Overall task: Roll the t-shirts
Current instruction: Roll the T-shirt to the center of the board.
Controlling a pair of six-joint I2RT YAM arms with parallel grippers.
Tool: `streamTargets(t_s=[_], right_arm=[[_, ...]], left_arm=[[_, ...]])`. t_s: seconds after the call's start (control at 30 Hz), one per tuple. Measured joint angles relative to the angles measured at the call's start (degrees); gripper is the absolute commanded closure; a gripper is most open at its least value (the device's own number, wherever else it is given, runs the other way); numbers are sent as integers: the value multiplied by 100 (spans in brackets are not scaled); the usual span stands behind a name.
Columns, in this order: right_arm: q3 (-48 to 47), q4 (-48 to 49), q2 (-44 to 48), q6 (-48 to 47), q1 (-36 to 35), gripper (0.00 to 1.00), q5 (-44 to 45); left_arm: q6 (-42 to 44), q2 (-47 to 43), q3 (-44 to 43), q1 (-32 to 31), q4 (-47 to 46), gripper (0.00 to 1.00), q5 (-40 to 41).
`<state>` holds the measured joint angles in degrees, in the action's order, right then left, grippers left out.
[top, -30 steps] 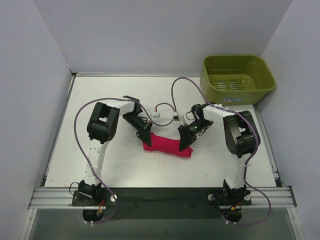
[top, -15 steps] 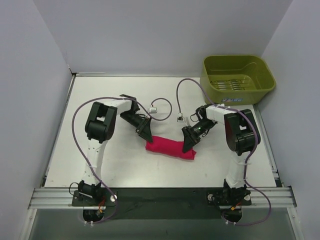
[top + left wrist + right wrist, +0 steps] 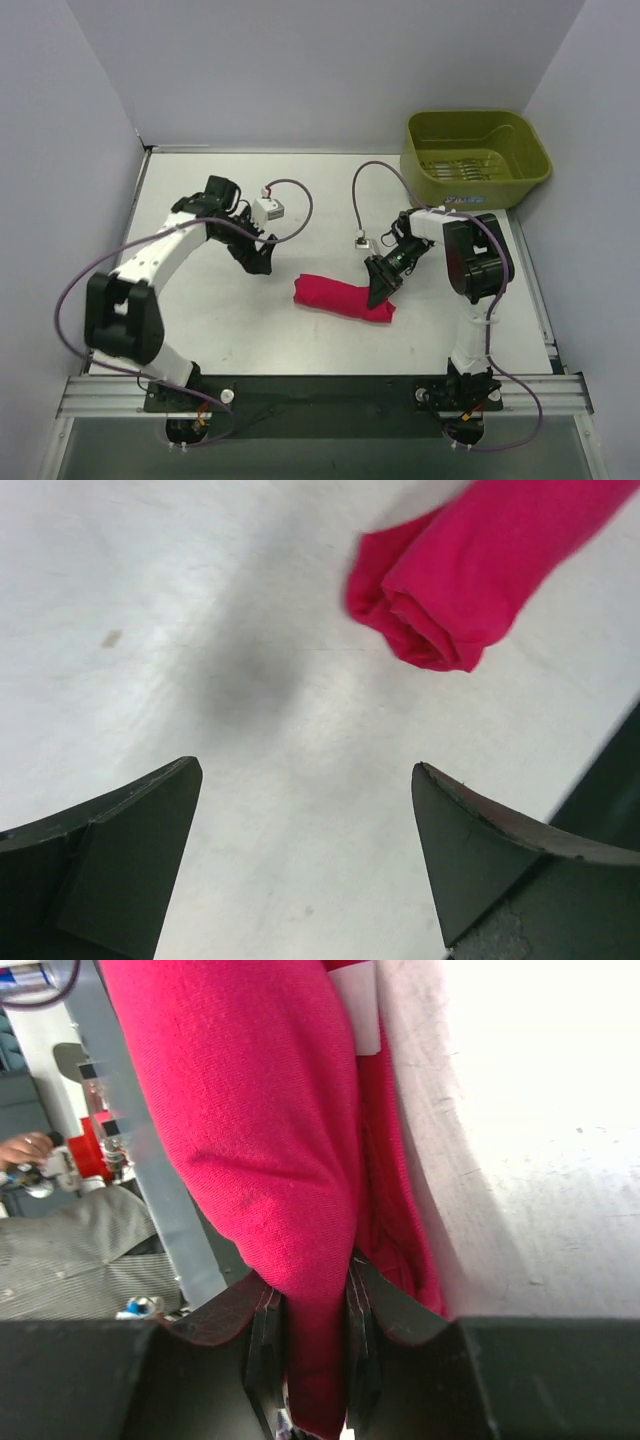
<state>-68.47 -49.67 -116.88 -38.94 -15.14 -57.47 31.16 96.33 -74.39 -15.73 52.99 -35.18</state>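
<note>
Rolled magenta t-shirt [image 3: 338,296] at frame centre; right gripper [image 3: 381,291] pinches its right end. Left gripper [image 3: 257,262], left of the roll and clear of it, gapes empty. White neck label [image 3: 355,1008] at top of the right wrist view, seemingly unprinted.

T-shirt [image 3: 470,570] runs off the left wrist view's top edge

Rolled t-shirt [image 3: 335,296], right pincer [image 3: 381,292] at one end
</note>
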Motion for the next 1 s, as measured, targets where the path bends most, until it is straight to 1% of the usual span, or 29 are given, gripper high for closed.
streamTargets(t_s=[0.07,0.1,0.17,0.2,0.3,0.47,0.53,0.7,0.97,1.0], right_arm=[[-101,-101,-109,24,13,91,-11],[-116,-118,-114,35,13,91,-13],[-136,-166,-114,33,11,91,2],[-149,-186,-116,31,11,91,9],[-219,-304,-142,-4,24,91,35],[-520,-673,-503,-127,114,92,2],[-723,-929,-765,-212,195,92,-50],[-1067,-1429,-1335,-358,474,92,-258],[-1261,-1838,-1580,-553,562,92,-343],[-1268,-1849,-1591,-570,560,92,-343]], left_arm=[[-258,-1108,741,-103,-925,3,638],[-297,-1508,975,-179,-1266,3,890],[-306,-1871,1154,-457,-1668,3,1364],[-289,-1906,1176,-723,-1860,3,1591],[-87,-1808,1375,-1576,-2358,3,1875],[763,-1939,2750,-3486,-3788,3,2618],[1043,-1917,3187,-3939,-4181,3,2789],[1447,-1585,3567,-4284,-5217,3,3237],[1814,-505,3506,-4369,-6662,3,3801],[1899,-365,3464,-4365,-6832,4,3862]])
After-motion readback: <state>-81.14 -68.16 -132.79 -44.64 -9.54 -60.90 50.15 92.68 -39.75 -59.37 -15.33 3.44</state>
